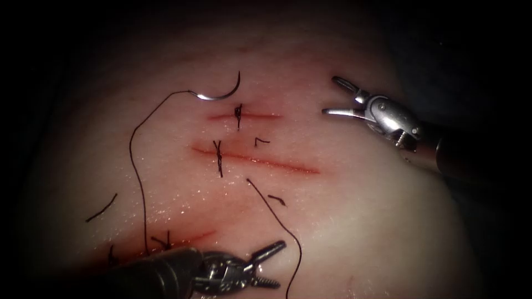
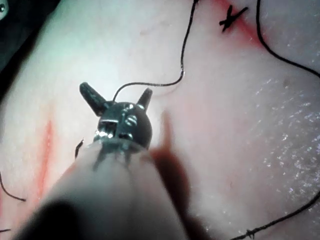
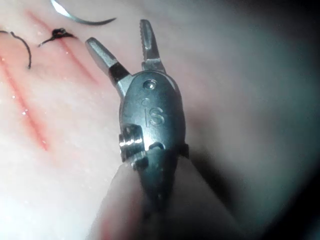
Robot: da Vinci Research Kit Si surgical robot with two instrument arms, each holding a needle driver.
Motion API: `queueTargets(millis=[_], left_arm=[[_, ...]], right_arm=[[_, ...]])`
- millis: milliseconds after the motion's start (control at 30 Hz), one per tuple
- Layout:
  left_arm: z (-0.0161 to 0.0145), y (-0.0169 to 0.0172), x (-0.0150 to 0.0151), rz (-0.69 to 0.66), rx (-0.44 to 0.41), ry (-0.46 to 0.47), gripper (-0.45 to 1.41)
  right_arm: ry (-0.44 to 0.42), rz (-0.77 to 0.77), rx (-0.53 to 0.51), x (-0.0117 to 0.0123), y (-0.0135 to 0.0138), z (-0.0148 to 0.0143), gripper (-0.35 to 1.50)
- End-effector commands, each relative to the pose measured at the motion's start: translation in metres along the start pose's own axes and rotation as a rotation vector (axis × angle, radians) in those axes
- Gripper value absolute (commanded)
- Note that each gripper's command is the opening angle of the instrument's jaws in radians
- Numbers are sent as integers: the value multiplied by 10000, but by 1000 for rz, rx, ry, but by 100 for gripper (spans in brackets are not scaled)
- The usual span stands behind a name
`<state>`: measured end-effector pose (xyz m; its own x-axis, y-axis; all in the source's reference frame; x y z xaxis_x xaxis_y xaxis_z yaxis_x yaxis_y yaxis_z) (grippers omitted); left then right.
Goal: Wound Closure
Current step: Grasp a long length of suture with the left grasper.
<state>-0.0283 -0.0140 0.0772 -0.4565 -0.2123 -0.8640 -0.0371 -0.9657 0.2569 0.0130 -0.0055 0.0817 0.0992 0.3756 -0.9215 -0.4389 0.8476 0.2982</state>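
The curved needle (image 1: 221,95) lies free on the tissue (image 1: 343,221), just beyond the upper cut (image 1: 257,116), held by neither tool and not in the tissue. Its black thread (image 1: 136,166) runs left and down toward the left tool's shaft. My left tool (image 1: 279,264) sits at the near edge with jaws open and empty; in its wrist view (image 2: 116,90) a thread (image 2: 150,84) passes close by the tips. My right tool (image 1: 330,96) hovers right of the cuts, jaws open and empty (image 3: 119,34), with the needle (image 3: 80,19) ahead of it.
Three red cuts cross the tissue, with dark stitches: one upper stitch (image 1: 238,116), one middle stitch (image 1: 218,158), two near stitches (image 1: 166,241). A second thread (image 1: 277,213) curves from mid-tissue toward the left tool. Short cut ends (image 1: 102,207) lie scattered.
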Motion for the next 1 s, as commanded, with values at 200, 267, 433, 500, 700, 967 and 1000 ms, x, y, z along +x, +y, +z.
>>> queueTargets(millis=[200,267,433,500,700,967,1000], left_arm=[[-25,-21,-22,-58,52,36,17],[-27,-17,-27,-54,51,29,17],[-15,9,-30,-16,-22,12,20],[-6,21,-29,27,-56,8,22],[19,50,-20,281,-157,68,31],[22,63,-5,508,-215,46,56],[22,65,-3,515,-218,45,61]], right_arm=[[-3,-7,5,-5,-2,9,131],[-5,-8,7,-5,-2,9,131],[-6,-8,6,-5,-1,10,131],[-6,-8,5,-5,-2,10,131],[-8,-4,7,-6,-3,10,133],[-9,-8,9,-9,-4,9,133],[-8,-9,9,-10,-5,9,133]])
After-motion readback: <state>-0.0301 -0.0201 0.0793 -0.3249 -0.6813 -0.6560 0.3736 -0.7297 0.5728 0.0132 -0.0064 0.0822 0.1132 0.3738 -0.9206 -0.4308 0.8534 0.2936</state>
